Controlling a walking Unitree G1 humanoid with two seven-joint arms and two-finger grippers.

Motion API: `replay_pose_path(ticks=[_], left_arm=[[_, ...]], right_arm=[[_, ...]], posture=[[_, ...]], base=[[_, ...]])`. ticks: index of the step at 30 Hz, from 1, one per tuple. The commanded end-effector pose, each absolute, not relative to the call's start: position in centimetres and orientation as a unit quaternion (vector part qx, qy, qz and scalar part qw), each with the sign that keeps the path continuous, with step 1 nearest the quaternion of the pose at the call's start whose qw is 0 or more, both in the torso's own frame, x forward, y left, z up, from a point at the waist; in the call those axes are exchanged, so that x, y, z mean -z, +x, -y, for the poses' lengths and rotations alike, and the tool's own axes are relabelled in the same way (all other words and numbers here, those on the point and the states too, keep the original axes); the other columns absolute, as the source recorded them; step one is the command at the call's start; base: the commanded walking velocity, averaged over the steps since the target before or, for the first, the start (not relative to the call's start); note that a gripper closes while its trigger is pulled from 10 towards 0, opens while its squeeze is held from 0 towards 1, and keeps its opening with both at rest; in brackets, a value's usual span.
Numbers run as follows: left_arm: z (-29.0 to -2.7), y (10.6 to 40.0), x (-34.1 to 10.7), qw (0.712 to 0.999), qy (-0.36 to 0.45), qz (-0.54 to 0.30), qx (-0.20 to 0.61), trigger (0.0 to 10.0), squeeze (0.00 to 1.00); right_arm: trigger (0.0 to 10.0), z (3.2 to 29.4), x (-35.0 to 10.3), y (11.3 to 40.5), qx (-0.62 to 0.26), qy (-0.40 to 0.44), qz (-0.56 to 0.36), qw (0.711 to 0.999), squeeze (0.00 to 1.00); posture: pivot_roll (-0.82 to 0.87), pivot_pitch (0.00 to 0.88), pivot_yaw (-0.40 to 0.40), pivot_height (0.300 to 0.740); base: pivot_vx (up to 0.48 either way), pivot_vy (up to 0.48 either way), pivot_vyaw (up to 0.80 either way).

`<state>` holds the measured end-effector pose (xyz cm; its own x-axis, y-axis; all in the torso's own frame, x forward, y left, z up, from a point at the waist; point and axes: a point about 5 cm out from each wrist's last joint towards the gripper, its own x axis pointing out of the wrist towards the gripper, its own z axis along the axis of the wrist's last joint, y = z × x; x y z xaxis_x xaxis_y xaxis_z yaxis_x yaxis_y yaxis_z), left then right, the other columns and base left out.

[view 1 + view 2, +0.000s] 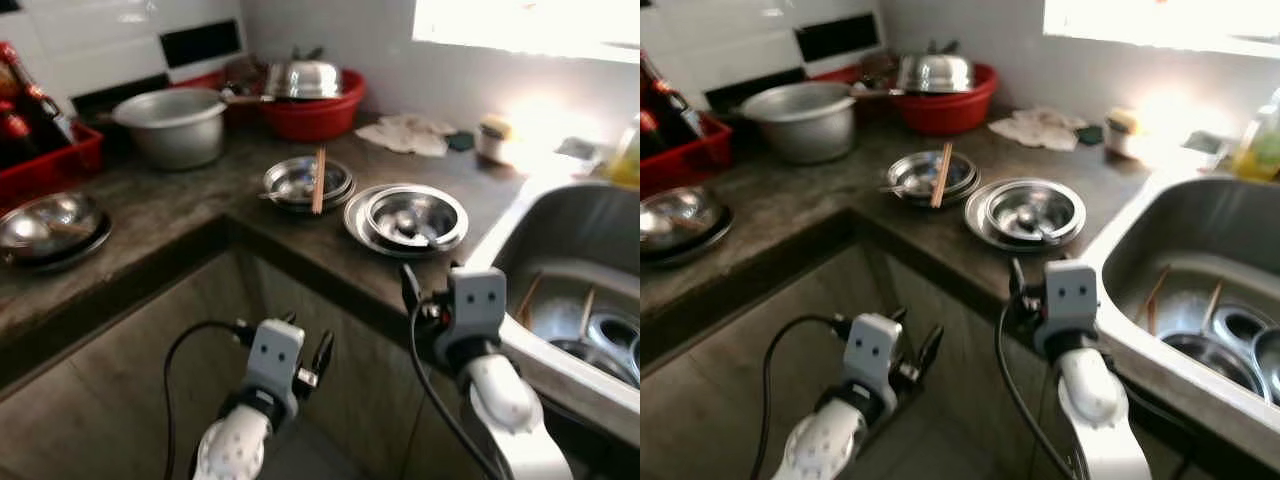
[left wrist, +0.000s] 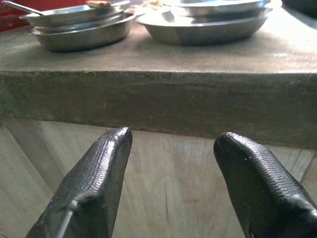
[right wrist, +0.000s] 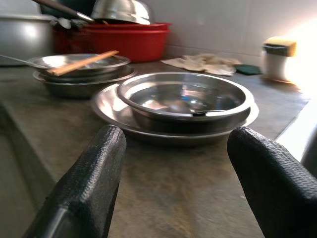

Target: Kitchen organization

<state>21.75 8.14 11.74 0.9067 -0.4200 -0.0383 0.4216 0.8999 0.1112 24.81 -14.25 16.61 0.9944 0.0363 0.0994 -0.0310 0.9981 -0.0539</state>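
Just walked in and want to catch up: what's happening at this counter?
The robot faces a kitchen counter corner. Its right gripper, open, hovers before a steel bowl nested on a plate near the sink. The left gripper, open, is below the counter edge. Nothing is held yet.

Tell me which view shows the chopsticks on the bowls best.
The left eye view: the chopsticks lie in full length across the stacked bowls, seen from above. The right eye view matches it. The right wrist view shows them low and side-on; the left wrist view catches just an end.
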Motion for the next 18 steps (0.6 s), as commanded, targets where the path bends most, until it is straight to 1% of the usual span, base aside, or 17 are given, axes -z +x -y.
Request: replay_pose_path(ticks=[1,12,18], left_arm=[[-8.3,21.8,-11.6,0.974,0.073,-0.012,0.214,10.0,0.00],[-8.1,21.5,-11.5,0.974,0.066,-0.012,0.217,10.0,0.00],[-7.6,21.2,-11.9,0.970,0.069,0.003,0.233,10.0,0.00]], right_arm=[[10.0,14.2,-16.8,25.0,-0.016,-0.022,0.053,0.998,0.00],[10.0,15.2,-17.0,26.0,-0.011,-0.028,0.052,0.998,0.00],[10.0,14.9,-17.0,26.8,-0.022,-0.019,0.050,0.998,0.00]], posture=[[0.11,0.033,-0.015,0.740],[0.12,0.027,-0.025,0.740],[0.12,0.029,-0.027,0.740]], base=[[0.000,0.000,0.00],[0.000,0.000,0.00],[0.000,0.000,0.00]])
